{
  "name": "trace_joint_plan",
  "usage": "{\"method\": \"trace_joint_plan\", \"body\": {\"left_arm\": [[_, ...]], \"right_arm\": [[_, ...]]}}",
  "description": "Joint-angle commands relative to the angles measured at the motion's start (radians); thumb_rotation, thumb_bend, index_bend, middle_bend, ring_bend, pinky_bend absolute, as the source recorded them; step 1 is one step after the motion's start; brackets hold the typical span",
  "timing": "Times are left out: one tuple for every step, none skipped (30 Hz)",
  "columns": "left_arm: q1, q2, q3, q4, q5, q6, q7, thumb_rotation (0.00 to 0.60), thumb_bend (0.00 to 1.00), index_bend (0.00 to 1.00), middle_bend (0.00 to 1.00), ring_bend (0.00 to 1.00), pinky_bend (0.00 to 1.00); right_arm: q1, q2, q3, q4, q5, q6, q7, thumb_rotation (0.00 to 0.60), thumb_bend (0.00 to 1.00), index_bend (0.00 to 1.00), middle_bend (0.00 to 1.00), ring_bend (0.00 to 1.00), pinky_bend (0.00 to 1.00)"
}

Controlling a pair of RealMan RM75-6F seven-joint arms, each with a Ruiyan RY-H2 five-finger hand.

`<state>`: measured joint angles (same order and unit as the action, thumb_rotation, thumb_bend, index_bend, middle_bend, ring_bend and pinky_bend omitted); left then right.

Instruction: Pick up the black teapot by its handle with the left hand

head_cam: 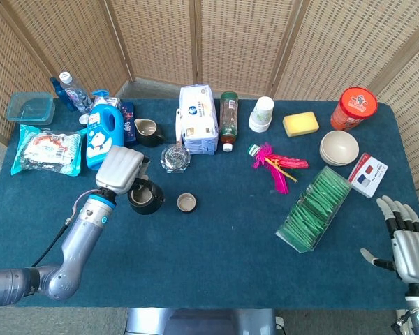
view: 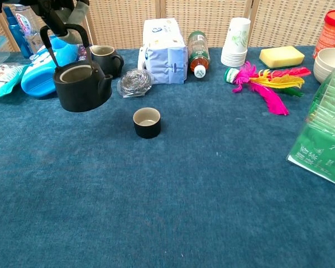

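The black teapot hangs clear above the blue cloth, lidless, its spout pointing right. My left hand grips its thin wire handle from above; in the chest view the hand is cut off by the top edge. My right hand is held still above the table's front right corner with its fingers spread and nothing in it; the chest view does not show it.
A small black cup stands just right of the teapot. Behind it are a dark pitcher, a steel scourer, a blue detergent bottle and a tissue pack. A green packet box lies at the right.
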<state>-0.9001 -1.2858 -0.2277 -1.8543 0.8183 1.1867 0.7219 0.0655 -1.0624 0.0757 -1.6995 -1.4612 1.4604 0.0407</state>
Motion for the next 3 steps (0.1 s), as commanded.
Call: {"method": "trace_joint_plan", "body": {"left_arm": [[-0.006,0.0,0.006,0.014,0.002,0.011,0.022,0.6,0.48,0.74,0.9,0.86,0.97],[-0.006,0.0,0.006,0.015,0.003,0.011,0.023,0.6,0.48,0.74,0.9,0.86,0.97],[-0.006,0.0,0.008,0.018,0.005,0.01,0.024,0.6,0.48,0.74,0.9,0.86,0.97]], "right_arm": [[0.0,0.001,0.0,0.0,0.0,0.0,0.001,0.6,0.0,0.0,0.0,0.0,0.0],[0.0,0.001,0.0,0.0,0.0,0.0,0.002,0.6,0.0,0.0,0.0,0.0,0.0],[0.0,0.001,0.0,0.0,-0.001,0.001,0.001,0.6,0.0,0.0,0.0,0.0,0.0]]}}
